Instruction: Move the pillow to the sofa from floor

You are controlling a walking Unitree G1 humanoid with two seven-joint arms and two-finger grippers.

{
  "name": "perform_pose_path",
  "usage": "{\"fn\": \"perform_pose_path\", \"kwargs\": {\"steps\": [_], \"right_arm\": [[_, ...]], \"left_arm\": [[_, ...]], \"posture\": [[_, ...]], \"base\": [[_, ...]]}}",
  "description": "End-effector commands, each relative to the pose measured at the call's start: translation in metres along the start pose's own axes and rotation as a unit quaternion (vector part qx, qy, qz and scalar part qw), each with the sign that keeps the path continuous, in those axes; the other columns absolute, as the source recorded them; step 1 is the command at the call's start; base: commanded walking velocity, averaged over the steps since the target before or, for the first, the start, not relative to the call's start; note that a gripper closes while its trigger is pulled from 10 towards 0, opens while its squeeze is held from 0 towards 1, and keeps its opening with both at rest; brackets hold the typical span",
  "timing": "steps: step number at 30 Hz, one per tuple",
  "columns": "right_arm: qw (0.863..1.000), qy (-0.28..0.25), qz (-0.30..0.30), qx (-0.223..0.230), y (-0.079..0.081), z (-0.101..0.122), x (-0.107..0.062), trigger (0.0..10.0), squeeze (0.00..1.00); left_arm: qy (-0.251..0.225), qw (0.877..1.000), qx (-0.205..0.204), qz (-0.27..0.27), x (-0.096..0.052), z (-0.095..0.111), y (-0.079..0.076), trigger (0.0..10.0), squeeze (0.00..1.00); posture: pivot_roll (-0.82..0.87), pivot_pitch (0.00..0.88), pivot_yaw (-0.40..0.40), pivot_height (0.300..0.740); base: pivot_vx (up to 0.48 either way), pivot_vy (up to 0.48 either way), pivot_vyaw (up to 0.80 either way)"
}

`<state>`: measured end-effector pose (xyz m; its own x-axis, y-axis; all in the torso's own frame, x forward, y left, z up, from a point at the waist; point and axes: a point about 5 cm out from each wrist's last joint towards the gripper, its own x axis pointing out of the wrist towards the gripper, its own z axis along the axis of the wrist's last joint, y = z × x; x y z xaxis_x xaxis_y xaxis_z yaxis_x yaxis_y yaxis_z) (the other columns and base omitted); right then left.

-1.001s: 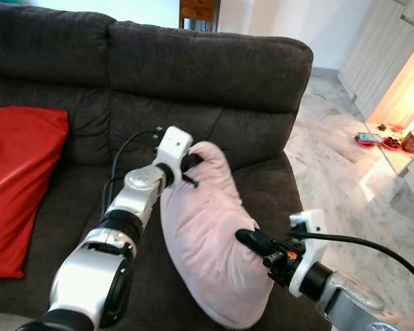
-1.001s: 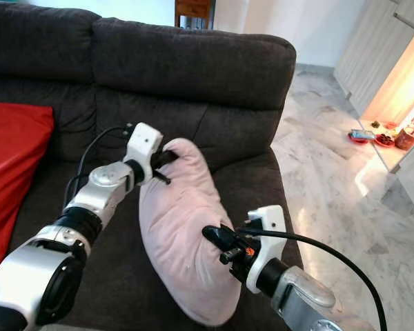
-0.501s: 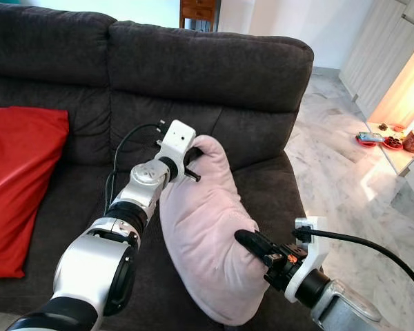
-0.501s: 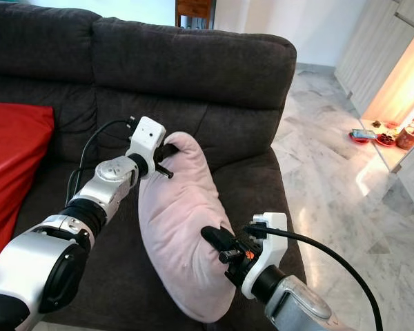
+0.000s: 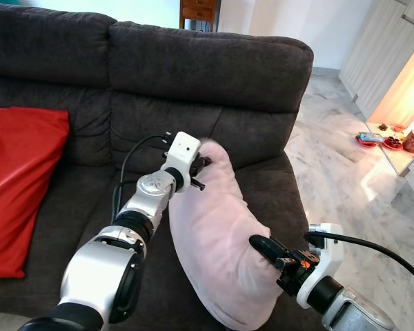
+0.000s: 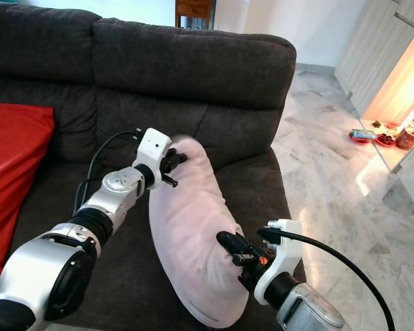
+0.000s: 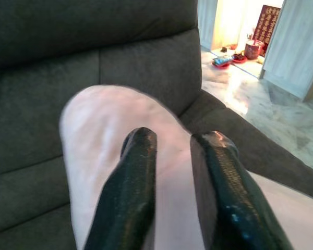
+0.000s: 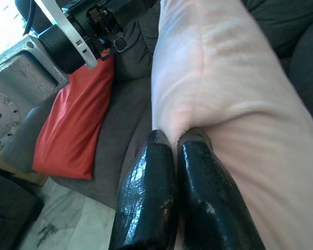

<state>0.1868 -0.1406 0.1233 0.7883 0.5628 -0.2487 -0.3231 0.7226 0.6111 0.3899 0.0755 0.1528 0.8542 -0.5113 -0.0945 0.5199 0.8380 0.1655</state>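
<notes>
I see the pink pillow (image 5: 217, 248) standing on the dark sofa (image 5: 214, 69) seat, near its right edge. My left gripper (image 7: 172, 151) pinches the pillow's top, jaws clamped on a fold. My right gripper (image 8: 175, 140) holds its lower side, jaws squeezed on it. A red cushion (image 5: 17, 179) sits well apart. Open marble floor (image 5: 338, 158) lies past the sofa's right edge.

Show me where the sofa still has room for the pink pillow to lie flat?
The sofa has bare seat between the red cushion and the pink pillow, though the left arm crosses it. A narrower strip lies between the pillow and the sofa's right edge. It is crowded where the left gripper and right gripper hold the pillow.
</notes>
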Motion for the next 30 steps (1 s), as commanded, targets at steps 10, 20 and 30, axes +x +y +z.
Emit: {"fn": "perform_pose_path", "kwargs": {"steps": [10, 20, 30], "right_arm": [[0.999, -0.020, -0.037, 0.033, -0.013, -0.003, -0.003, 10.0, 0.00], [0.950, -0.030, -0.278, 0.135, -0.090, -0.024, -0.016, 10.0, 0.00], [0.938, -0.077, -0.295, 0.162, -0.085, -0.001, -0.006, 10.0, 0.00]], "left_arm": [[-0.040, 0.997, -0.001, 0.059, -0.004, 0.007, 0.013, 10.0, 0.00], [-0.063, 0.989, 0.003, 0.132, -0.032, -0.010, 0.041, 10.0, 0.00], [-0.067, 0.974, 0.009, 0.214, -0.069, -0.029, 0.061, 10.0, 0.00]], "posture": [[-0.05, 0.000, -0.086, 0.740], [-0.02, 0.000, -0.092, 0.740], [-0.02, 0.000, -0.095, 0.740]], "base": [[0.000, 0.000, 0.00], [0.000, 0.000, 0.00], [0.000, 0.000, 0.00]]}}
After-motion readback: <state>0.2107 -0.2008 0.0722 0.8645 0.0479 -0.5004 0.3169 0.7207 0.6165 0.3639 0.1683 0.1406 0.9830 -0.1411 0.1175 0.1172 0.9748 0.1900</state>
